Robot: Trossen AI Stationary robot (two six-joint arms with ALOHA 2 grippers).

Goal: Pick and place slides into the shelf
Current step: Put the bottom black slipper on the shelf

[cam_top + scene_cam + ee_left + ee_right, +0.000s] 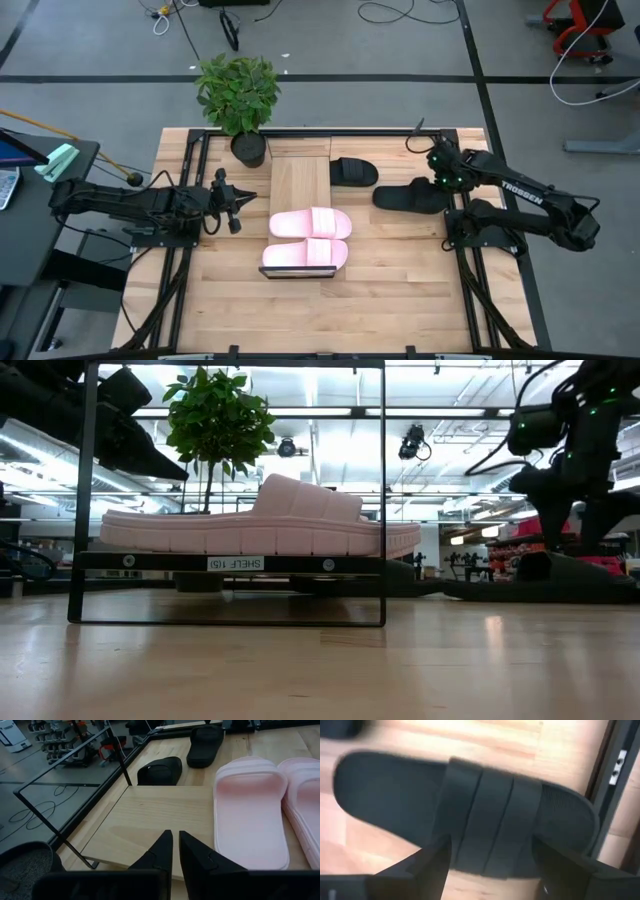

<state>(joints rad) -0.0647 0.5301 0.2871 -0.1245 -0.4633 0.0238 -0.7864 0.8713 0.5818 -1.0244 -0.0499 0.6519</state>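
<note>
Right jaws [492,860]: spread wide, one finger on each side of the strap of a black slide [470,815]. The right wrist view shows the fingers level with the strap's two edges; contact with the strap cannot be confirmed. In the high view the right jaws [437,180] sit over the strap of this black slide [408,196], which lies flat on the counter [400,300], just to the right of the shelf and near the right frame rail.

Left jaws [175,852]: narrow, with only a thin gap between the fingers, holding nothing. They point across the bare end of the shelf [155,815]. In the high view the left jaws [237,203] hover just left of the shelf [299,180], apart from it.

Shelf: a light-wood board with a thin black frame, running from the plant end of the counter toward the middle. The two pink slides [309,238] lie side by side on its nearer half, touching each other. The low view shows one pink slide [260,525] resting flat on the board.

Second black slide [353,171]: lies on the counter at the shelf's right edge, near the far end.

A potted plant [240,100] stands at the far end of the shelf.
</note>
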